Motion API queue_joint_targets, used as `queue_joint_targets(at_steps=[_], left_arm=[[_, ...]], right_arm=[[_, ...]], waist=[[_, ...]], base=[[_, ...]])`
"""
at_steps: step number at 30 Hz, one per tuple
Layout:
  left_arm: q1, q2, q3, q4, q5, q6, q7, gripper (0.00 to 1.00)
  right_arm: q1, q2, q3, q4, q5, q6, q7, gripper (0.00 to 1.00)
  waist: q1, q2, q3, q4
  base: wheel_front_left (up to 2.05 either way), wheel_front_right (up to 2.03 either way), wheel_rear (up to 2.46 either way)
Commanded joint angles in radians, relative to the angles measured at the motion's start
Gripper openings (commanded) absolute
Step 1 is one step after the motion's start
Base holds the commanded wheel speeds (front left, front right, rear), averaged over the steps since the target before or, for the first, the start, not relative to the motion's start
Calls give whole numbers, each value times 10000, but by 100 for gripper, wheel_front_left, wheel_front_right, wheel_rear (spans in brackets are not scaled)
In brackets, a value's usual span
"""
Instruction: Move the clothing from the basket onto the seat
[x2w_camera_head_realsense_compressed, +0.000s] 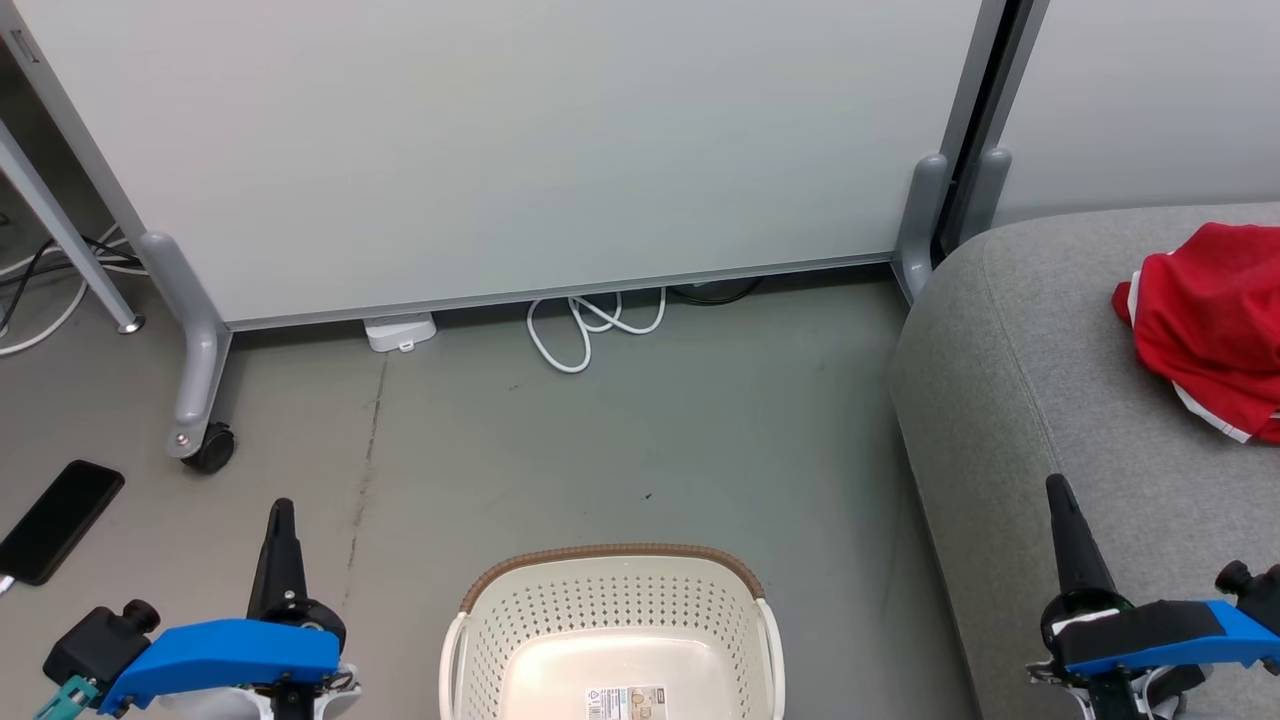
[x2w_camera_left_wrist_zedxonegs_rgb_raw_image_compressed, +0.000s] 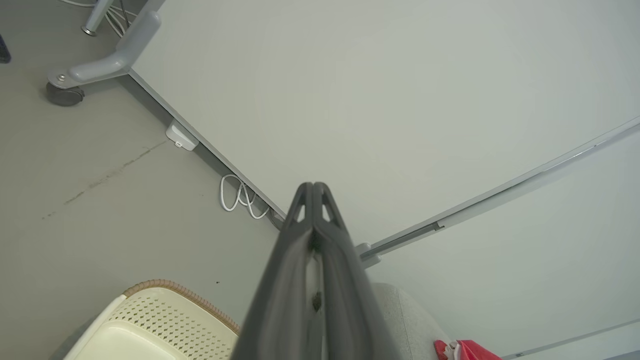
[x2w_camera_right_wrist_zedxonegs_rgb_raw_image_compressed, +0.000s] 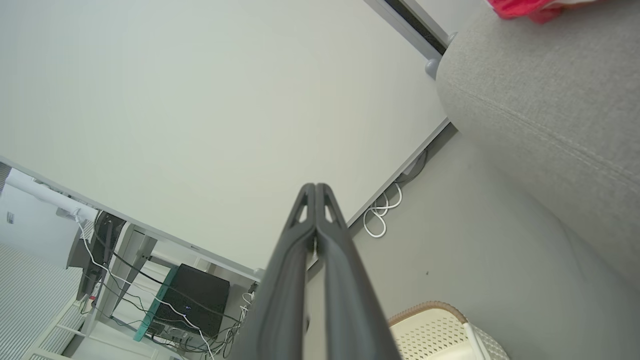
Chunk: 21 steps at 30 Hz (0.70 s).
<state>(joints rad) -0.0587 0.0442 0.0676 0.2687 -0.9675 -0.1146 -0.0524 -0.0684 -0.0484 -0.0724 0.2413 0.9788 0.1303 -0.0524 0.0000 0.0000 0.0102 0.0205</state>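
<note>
clothes (x2w_camera_head_realsense_compressed: 1210, 325): red heap on sofa (x2w_camera_head_realsense_compressed: 1020, 400), away from its rounded corner | basket (x2w_camera_head_realsense_compressed: 610, 552): on floor (x2w_camera_head_realsense_compressed: 600, 440) (label (x2w_camera_head_realsense_compressed: 626, 702) inside) | left gripper (x2w_camera_head_realsense_compressed: 282, 510), right gripper (x2w_camera_head_realsense_compressed: 1057, 490): fingers pressed together, holding nothing

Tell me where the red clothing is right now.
In the head view the red clothing lies crumpled on the grey sofa at the right edge, apart from the basket on the floor at bottom centre.

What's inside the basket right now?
The basket shows a bare floor with just a sticker label. Its near part is cut off by the frame. Red clothing lies on the sofa.
</note>
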Motion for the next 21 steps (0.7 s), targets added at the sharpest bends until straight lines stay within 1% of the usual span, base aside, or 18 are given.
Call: queue_joint_targets(at_steps=[1,21], left_arm=[[-254,61,77,-138,-339,-62,103,0],[-373,69,221,-186,-2447,-117,657,0]], right_arm=[[-261,-24,-43,-80,346,4,100,0],[-343,-26,-178,-42,2417,5,651,0]], waist=[[0,0,-2,-5],[0,0,-21,-61]], base=[[0,0,0],[0,0,0]])
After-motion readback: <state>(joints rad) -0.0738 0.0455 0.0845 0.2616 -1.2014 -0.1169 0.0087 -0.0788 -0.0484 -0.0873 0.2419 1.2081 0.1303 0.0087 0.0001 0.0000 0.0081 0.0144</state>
